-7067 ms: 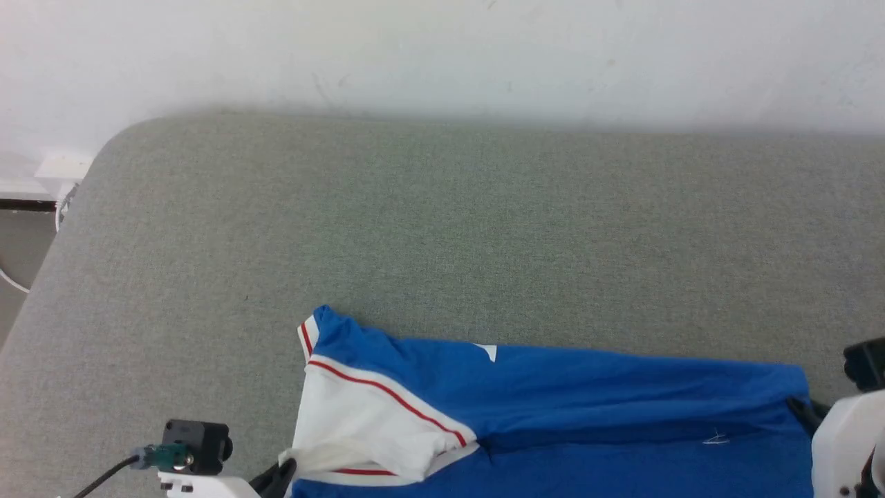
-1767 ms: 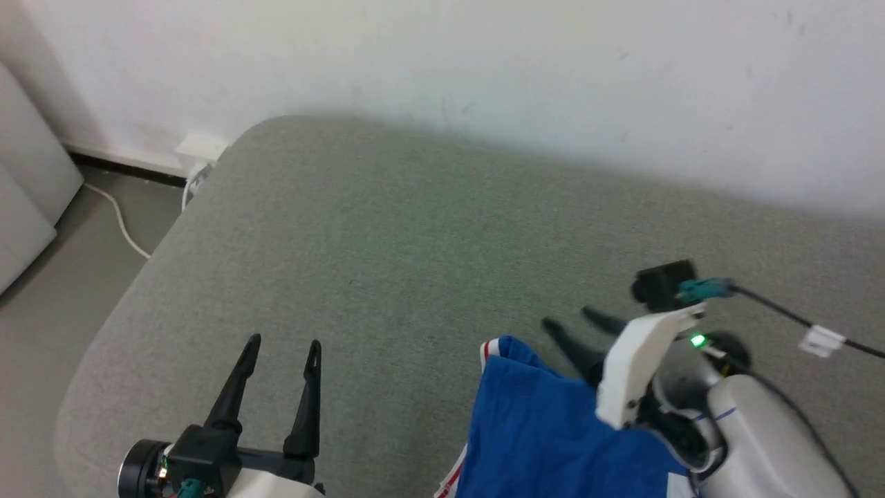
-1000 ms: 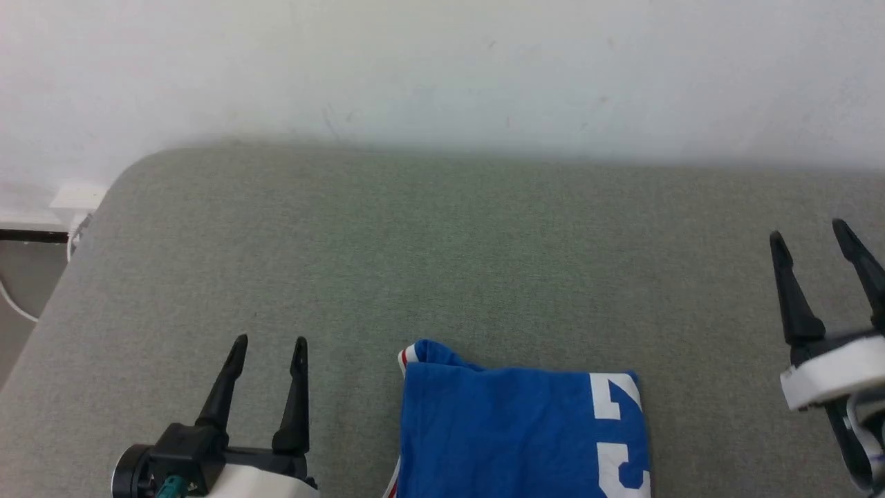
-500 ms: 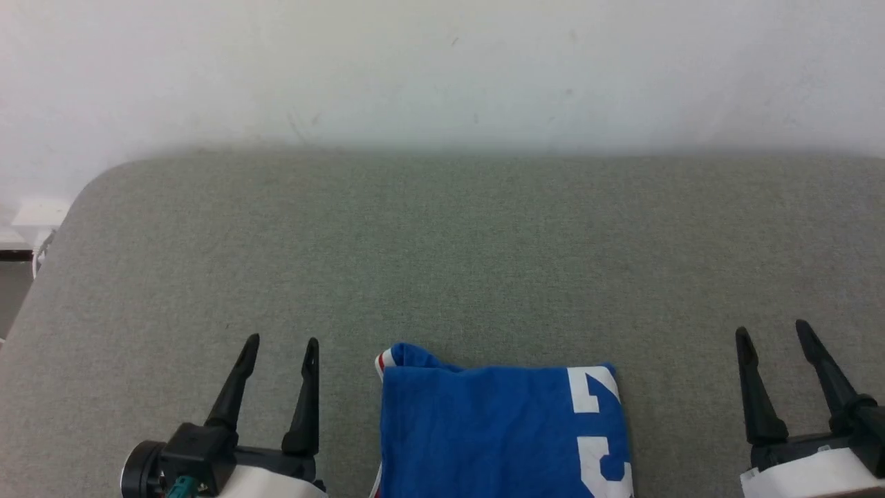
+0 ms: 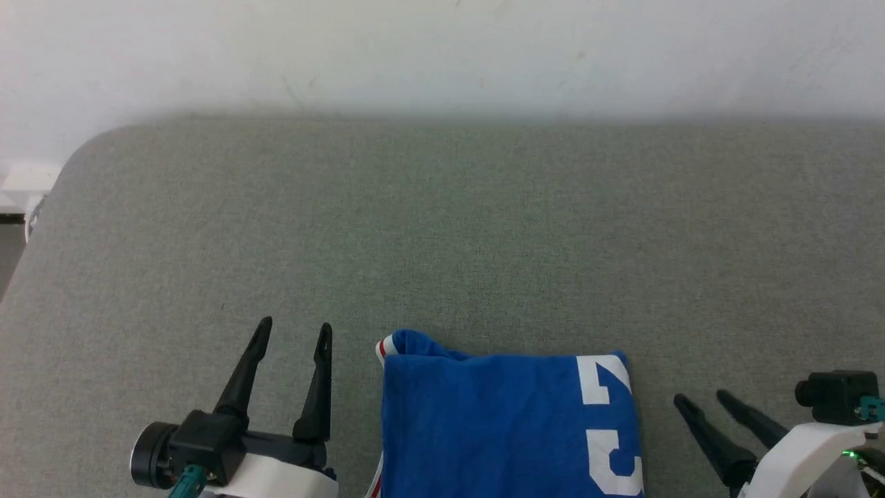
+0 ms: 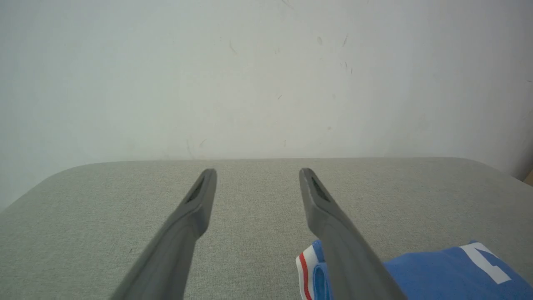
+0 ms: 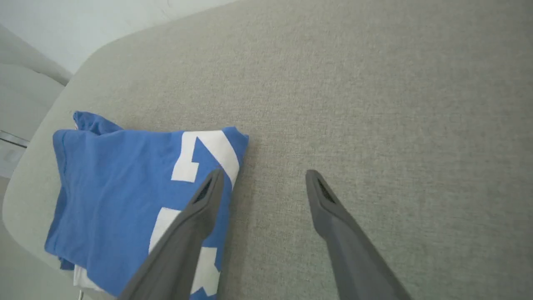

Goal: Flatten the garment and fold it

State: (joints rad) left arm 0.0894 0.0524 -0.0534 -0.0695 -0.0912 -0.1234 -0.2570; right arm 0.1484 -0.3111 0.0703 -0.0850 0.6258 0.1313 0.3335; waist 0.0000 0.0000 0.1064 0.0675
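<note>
The garment (image 5: 508, 422) lies folded into a compact blue block at the near edge of the grey cushion (image 5: 442, 228), with the white numerals (image 5: 612, 429) along its right side and the red-and-white trim (image 5: 382, 348) poking out at the far left corner. Seven seconds back it was a long strip with a white sleeve showing. It has the same shape as half a second ago; the whole head view has shifted a bit, so that is camera movement, not cloth.

My left gripper (image 5: 295, 325) hovers just left of the garment, not touching, fingers spread apart and empty, same place beside it as before. My right gripper (image 5: 700, 397) has changed most: half a second ago it pointed straight up at the far right, and now it sits lower, tilted leftward and nearer the garment's right edge. Its fingers are apart and hold nothing. In the right wrist view one finger (image 7: 187, 233) overlaps the numerals; I cannot tell whether it touches. A white wall (image 5: 442, 48) stands behind the cushion.
</note>
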